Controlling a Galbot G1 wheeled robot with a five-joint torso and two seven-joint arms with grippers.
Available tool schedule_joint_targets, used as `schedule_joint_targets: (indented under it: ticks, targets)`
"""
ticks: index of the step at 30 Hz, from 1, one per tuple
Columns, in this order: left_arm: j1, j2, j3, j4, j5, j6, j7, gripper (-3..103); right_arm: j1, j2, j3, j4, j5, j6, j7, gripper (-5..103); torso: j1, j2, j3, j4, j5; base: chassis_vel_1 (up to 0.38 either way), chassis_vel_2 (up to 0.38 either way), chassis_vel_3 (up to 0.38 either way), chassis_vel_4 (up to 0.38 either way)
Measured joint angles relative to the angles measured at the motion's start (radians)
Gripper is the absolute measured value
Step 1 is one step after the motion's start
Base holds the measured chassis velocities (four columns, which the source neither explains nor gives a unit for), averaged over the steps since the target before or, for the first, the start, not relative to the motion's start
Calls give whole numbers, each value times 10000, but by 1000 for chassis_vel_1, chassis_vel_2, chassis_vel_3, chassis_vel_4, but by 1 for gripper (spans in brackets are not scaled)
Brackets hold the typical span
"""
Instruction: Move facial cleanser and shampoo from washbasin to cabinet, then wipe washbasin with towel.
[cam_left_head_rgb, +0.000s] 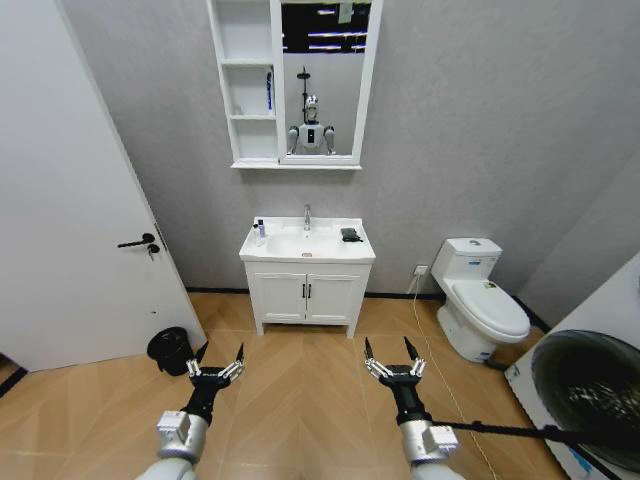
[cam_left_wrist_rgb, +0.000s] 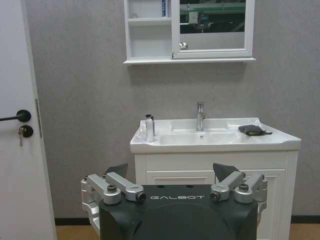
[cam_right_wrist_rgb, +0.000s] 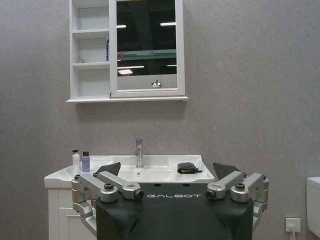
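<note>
Soft black towel (cam_left_head_rgb: 350, 235) on the washbasin (cam_left_head_rgb: 306, 244) will crumple, so pinch its middle; your left gripper (cam_left_head_rgb: 216, 368) and right gripper (cam_left_head_rgb: 392, 364) both hang spread apart.

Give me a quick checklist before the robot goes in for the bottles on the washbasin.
1. Left end effector open and holding nothing: ok.
2. Right end effector open and holding nothing: ok.
3. Two small bottles standing upright on the left side of the white ceramic washbasin: ok.
4. Small dark towel lying on the basin's right side, apart from the bottles: ok.
5. Free shelves in the white wall cabinet beside the mirror: ok; a blue item stands on one shelf.
6. Bottles within reach: not ok; both end effectors hang over the wooden floor, short of the basin.
</note>
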Motion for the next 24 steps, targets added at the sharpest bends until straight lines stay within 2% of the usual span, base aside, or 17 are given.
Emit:
schedule_joint_targets:
  ticks: [11, 13, 16, 17, 18, 19, 20, 24]
  targets:
    - [-134, -76, 380, 267, 178, 32, -24, 93, -50, 31, -7, -99, -38, 154, -6, 100, 0, 0, 0, 0, 1, -142, 143, 140, -141]
    - [-159, -81, 359, 355, 182, 32, -27, 93, 4, 11, -29, -174, -34, 156, -7, 100, 7, -3, 2, -3, -6, -223, 236, 248, -231]
    - [-177, -94, 339, 420, 182, 29, -27, 93, 46, -4, -53, -239, -33, 157, -7, 100, 4, -3, 2, 1, 8, -249, 271, 251, -248]
    - [-192, -98, 337, 458, 182, 26, -28, 93, 56, -10, -69, -273, -32, 157, -7, 100, 3, -2, 1, -2, -8, -284, 272, 301, -260]
    - [-192, -98, 337, 458, 182, 26, -28, 93, 56, -10, -69, -273, -32, 157, -7, 100, 3, -2, 1, -2, -8, -284, 272, 301, -260]
    - [-214, -103, 325, 495, 182, 22, -29, 93, 88, -19, -88, -307, -33, 157, -15, 100, 3, -2, 2, 3, 3, -287, 281, 301, -312]
    - [-233, -105, 323, 517, 181, 17, -29, 93, 97, -23, -97, -319, -33, 156, -22, 100, 6, -3, 2, -2, 3, -287, 312, 298, -312]
    - [-249, -132, 333, 584, 183, 7, -29, 93, 99, -34, -126, -362, -48, 165, -64, 100, 1, -1, 1, 3, 2, -336, 328, 330, -339]
